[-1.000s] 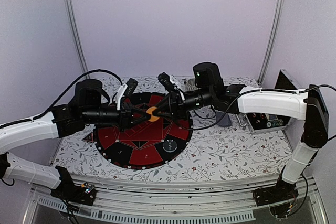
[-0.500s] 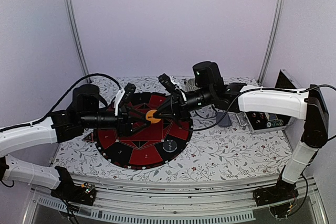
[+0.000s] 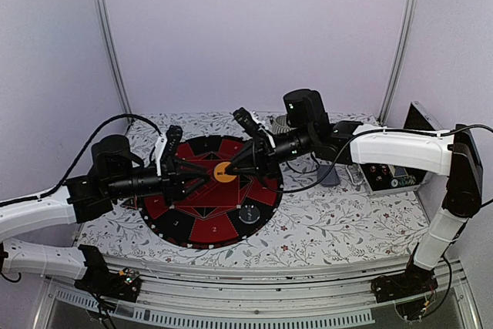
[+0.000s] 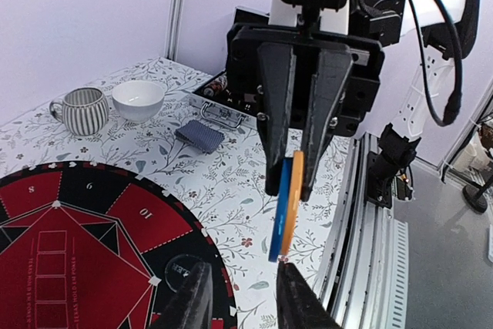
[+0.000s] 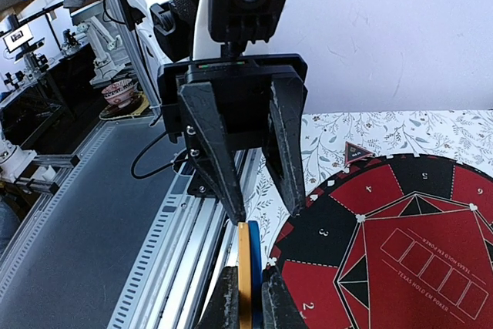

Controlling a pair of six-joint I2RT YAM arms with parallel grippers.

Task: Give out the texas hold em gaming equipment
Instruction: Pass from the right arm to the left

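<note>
Floral-patterned surface (image 3: 323, 225) carries a round red-and-black mat (image 3: 202, 225); right gripper (image 5: 246, 292) pinches stacked orange and blue round poker chips (image 5: 248, 263); left gripper (image 5: 266, 212) faces them, narrowly open, empty.

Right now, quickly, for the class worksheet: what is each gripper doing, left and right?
Left gripper: jaws open, holding nothing.
Right gripper: shut on the orange and blue chips.

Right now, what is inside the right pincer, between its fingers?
The right pincer is shut on two poker chips on edge, face to face: an orange chip and a blue chip. Its fingers cover their upper parts, so I cannot tell whether a third is hidden.
</note>
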